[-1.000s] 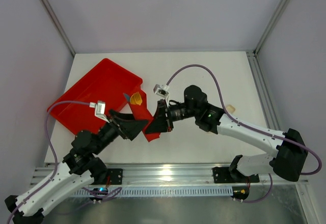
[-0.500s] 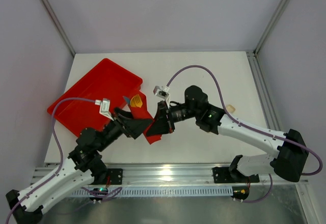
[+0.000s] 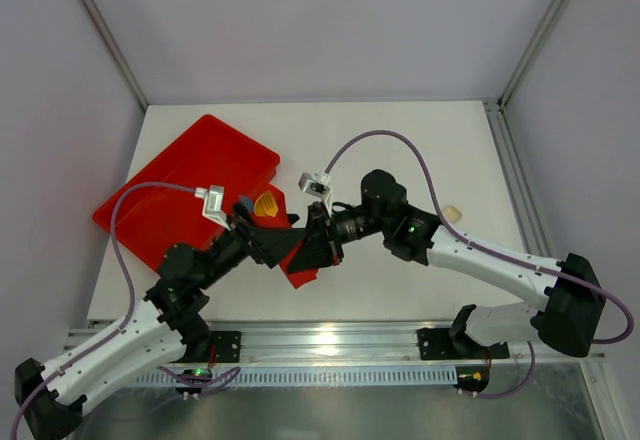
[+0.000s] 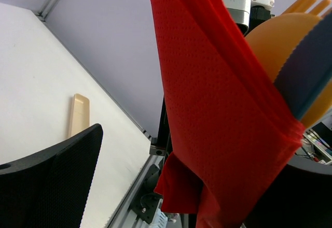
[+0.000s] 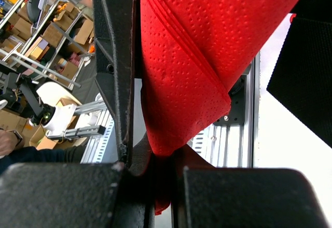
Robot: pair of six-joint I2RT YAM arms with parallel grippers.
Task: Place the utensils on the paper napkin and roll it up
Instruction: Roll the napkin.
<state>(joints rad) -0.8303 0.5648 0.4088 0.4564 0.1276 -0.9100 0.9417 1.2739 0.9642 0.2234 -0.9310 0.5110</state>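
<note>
A white table (image 3: 400, 140) carries a large red tray (image 3: 190, 185) at the left. Two arms meet just right of it.

Between them hangs the red paper napkin (image 3: 300, 268), already wrapped into a cone around the utensils (image 4: 282, 36), orange and blue-grey pieces that poke out of its top. The bundle's long axis runs from its pinched lower end, nearer the arm bases, up and away toward the tray.

The right gripper (image 3: 314, 248) is pressed together on that lower end. The left gripper (image 3: 268, 238) is spread wide just left of the bundle, and its wrist view shows the napkin between its fingers, untouched. It is the free arm and right at the bundle.

A pale tan stick (image 3: 455, 212), possibly another utensil, lies well apart to the right.

Compared with a second ago, the left arm has advanced toward the bundle. The right arm has barely moved.
</note>
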